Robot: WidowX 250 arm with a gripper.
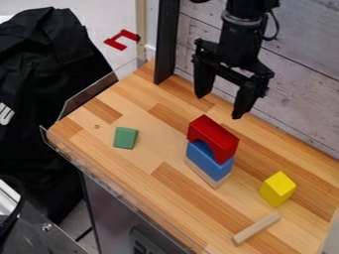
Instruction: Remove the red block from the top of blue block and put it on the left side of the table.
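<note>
My gripper (218, 106) hangs open at the upper middle of the camera view, above and behind the stack, its two fingers apart with nothing between them. The red block (213, 136), arch-shaped, rests on top of the blue block (210, 159). Under the blue block is a thin plain wooden piece (206, 173) standing on the wooden table (142, 171).
A green block (125, 138) sits on the left part of the table. To the right of the stack are a yellow block (277, 189) and a plain wooden stick (256, 228). A clear low barrier runs along the table's front-left edge, and a grey plank wall (301, 99) stands behind.
</note>
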